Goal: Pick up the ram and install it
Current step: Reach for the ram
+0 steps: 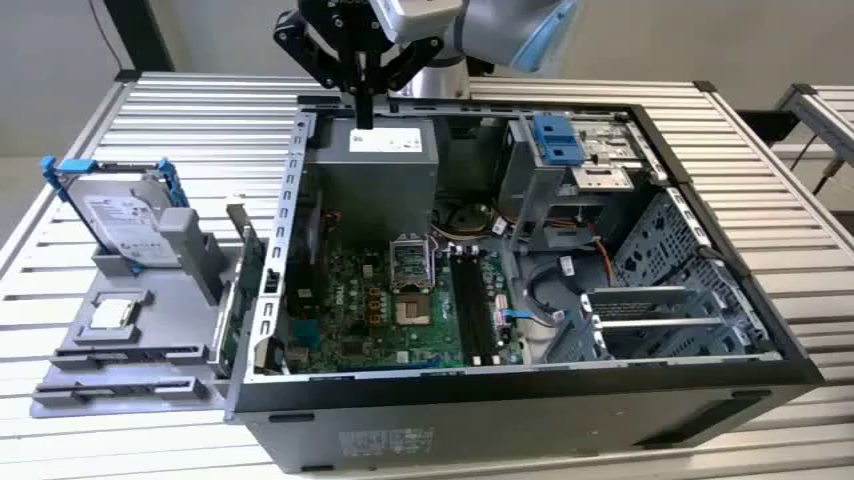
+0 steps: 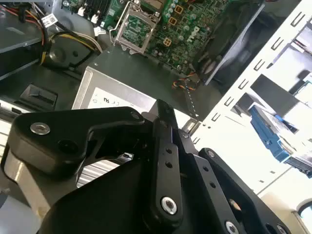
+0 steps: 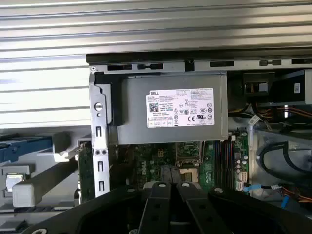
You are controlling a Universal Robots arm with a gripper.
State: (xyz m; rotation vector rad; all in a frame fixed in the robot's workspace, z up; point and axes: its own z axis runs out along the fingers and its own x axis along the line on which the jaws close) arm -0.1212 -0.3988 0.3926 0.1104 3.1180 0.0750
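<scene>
Hand (image 1: 363, 112): closed tight, gripping nothing, poised above the power supply (image 1: 378, 175), so clear of the motherboard (image 1: 347, 310); ram (image 1: 467, 300): seemingly the dark strip standing on edge in a slot there, upright as a seated stick would be.

My arm (image 1: 494, 30) runs out past the exterior view's top edge, above my gripper (image 1: 363, 112). In both wrist views the gripper's (image 3: 170, 185) (image 2: 163, 112) dark body is cut by the picture's edge, and it covers things. In the second wrist view it hides most of the power supply (image 2: 105, 95) directly beneath it, including much of the label. In the first wrist view it blocks the stretch of motherboard (image 3: 146, 158) past the power supply. The memory slots (image 1: 467, 290), lower and farther out from the gripper, are too dark and narrow: whether any holds the ram I cannot tell. Well off to the gripper's side, the hard drive's blue bracket (image 3: 24, 146) is cut off at the picture's edge.
</scene>
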